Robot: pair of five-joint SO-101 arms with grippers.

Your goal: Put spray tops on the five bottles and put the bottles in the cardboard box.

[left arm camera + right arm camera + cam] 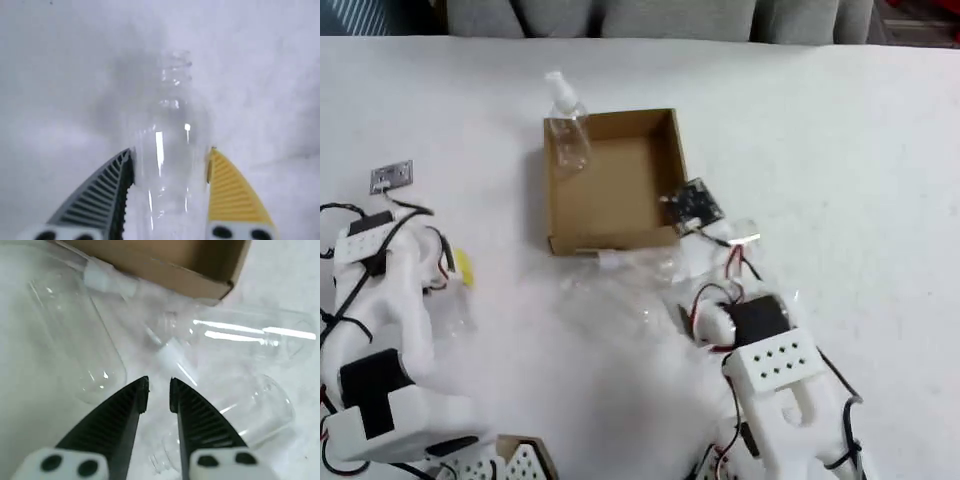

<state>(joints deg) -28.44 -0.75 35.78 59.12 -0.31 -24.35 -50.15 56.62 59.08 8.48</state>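
Left gripper (170,151) clamped capless bottle (172,115); neck pointed away along gripper axis, well apart from cardboard box (620,190). Right gripper (159,390) stood narrowly apart, empty, over bottles (75,325) lying on bench (840,130) beside box.

The bottle's (172,130) base runs off the edge. From above, clear bottles (625,290) by the cardboard box (610,190) blur into the surface (840,150)

A bottle (567,140) stands at the far-left corner of the cardboard box (610,195), with 3 bottles (75,330) lying before it.
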